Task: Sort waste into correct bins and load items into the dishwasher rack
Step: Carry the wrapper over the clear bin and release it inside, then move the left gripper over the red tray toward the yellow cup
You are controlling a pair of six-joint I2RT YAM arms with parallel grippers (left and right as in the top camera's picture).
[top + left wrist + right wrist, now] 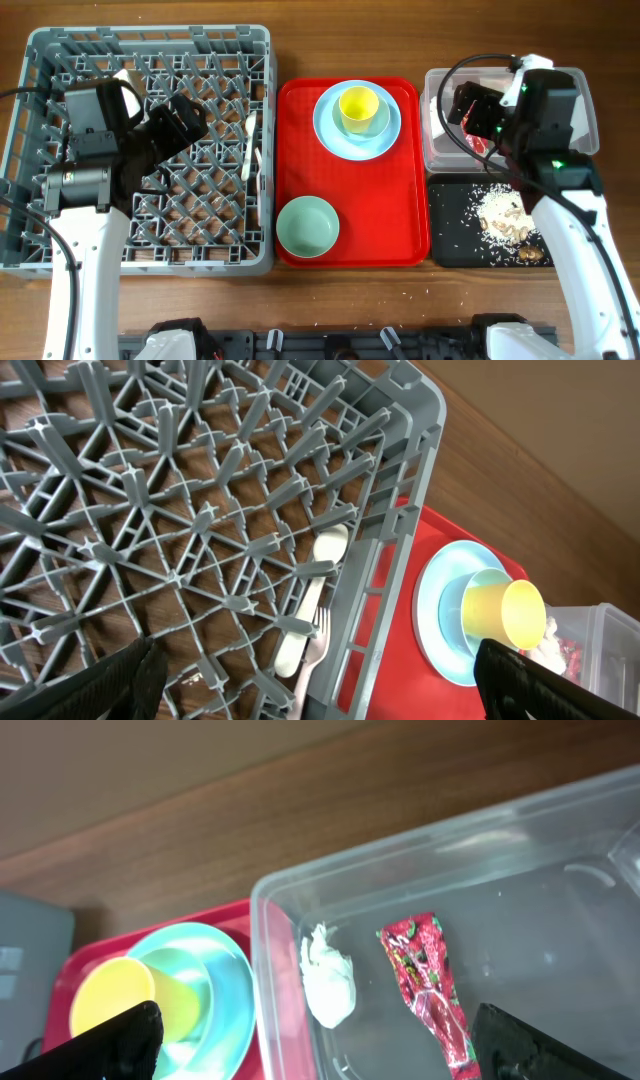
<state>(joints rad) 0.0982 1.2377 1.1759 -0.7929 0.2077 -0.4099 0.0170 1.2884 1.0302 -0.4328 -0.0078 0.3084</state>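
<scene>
The grey dishwasher rack point(150, 36) fills the left side, with a white spoon point(318, 575) and fork point(320, 645) lying near its right wall. My left gripper point(186, 118) hovers open over the rack, nothing between its fingers. A yellow cup point(358, 104) lies in a light blue bowl point(478, 582) on a light blue plate point(328, 130). A mint green bowl point(307, 226) sits nearer the front. My right gripper point(470, 112) hangs open and empty above the clear tub point(270, 920), which holds a red wrapper point(432, 990) and a white tissue point(328, 982).
The plate and mint bowl rest on a red serving tray point(400, 210) between rack and bins. In front of the tub, a black tray point(450, 235) holds whitish and brown food scraps point(505, 222). A few grains lie on the black tray.
</scene>
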